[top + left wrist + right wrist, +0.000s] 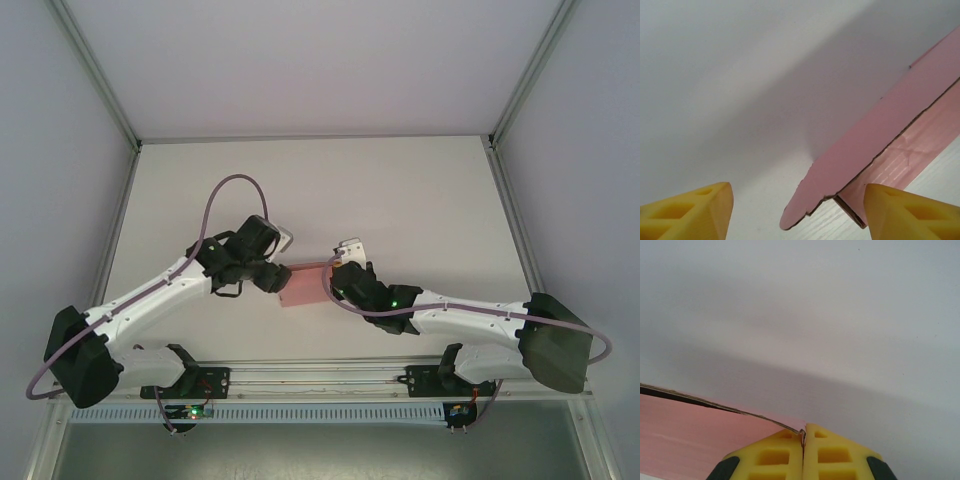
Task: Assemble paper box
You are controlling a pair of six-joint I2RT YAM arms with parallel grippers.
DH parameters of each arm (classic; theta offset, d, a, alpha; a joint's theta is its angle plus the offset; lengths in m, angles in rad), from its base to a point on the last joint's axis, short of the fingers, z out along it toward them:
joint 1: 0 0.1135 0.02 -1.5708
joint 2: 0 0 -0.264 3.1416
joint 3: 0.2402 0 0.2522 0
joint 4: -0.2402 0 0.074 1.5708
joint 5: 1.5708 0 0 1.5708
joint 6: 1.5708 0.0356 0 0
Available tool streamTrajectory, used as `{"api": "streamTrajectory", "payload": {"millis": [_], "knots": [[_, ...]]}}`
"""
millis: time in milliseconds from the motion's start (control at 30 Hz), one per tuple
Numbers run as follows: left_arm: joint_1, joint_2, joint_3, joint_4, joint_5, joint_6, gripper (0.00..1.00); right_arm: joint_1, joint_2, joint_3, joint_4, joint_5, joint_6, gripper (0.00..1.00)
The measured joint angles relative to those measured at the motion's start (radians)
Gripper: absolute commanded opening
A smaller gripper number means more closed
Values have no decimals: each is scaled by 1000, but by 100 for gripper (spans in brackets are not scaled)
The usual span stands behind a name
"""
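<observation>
Pinching a corner of the pink paper box (700,435), the right pincer (803,440) has its two yellow fingers (832,455) pressed flat together, with the card's thin edge caught in the seam between them. That grip is plain from the right wrist camera, which sees a slice of pink card to the left of the fingers and bare white bench (840,315) beyond.

The left pincer (797,205) stands open with its fingers well apart and nothing clamped. Its wrist camera gives the detail the other lacks: a rounded flap of the box lies between the two fingers, and a long pink panel runs away toward the upper right, with a ribbed inner face showing beneath it. The right-hand finger sits just beside the card's folded edge, but whether it touches cannot be told.

From above, the left arm (150,300) and the right arm (470,318) reach in from opposite sides and meet near the middle of the bench. The box lies between the two pincers, one at its left end and one at its right. At that range the jaws are too small to read.
</observation>
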Motion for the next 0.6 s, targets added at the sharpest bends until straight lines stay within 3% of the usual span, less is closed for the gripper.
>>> {"api": "streamTrajectory", "payload": {"millis": [100,433,500,600], "knots": [[50,-54,-30,21,34,13,54,-1,0,0,0,-3,-11,0],[82,-44,-76,33,124,27,45,-1,5,6,1,-19,-19,0],[82,-35,-76,37,124,27,40,-1,6,6,1,-19,-22,0],[82,-7,-76,39,124,29,22,-1,6,6,2,-21,-27,0]]}}
